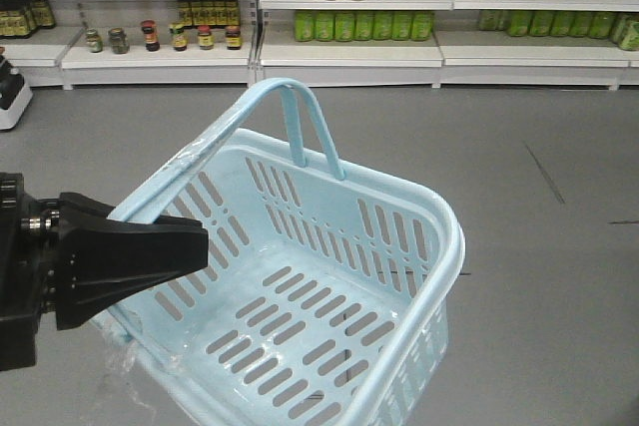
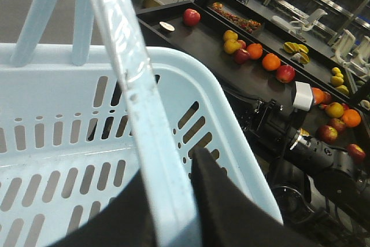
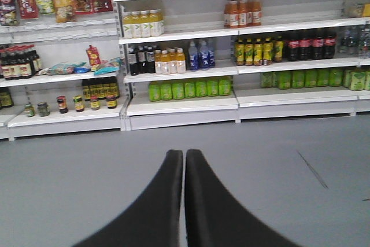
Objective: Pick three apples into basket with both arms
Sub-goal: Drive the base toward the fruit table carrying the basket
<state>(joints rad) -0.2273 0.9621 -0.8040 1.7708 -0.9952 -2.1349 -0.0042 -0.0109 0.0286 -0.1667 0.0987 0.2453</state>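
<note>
Basket (image 1: 454, 238) held up by handle, left gripper (image 1: 192, 246) pinched on it; nothing seen inside. Right gripper (image 3: 184, 163) pressed together, empty, aimed at shelves (image 3: 182, 105). Apples (image 2: 285, 73) scattered on counter (image 2: 196, 44) beyond basket's right side; right arm judged nearer.

The black bench (image 2: 196, 41) carries loose fruit. One red apple (image 2: 191, 17) lies near its far end, beside a pale disc (image 2: 166, 26). Yellow apples (image 2: 230, 36), oranges (image 2: 270, 62) and more red apples (image 2: 285, 73) cluster mid-surface.
</note>
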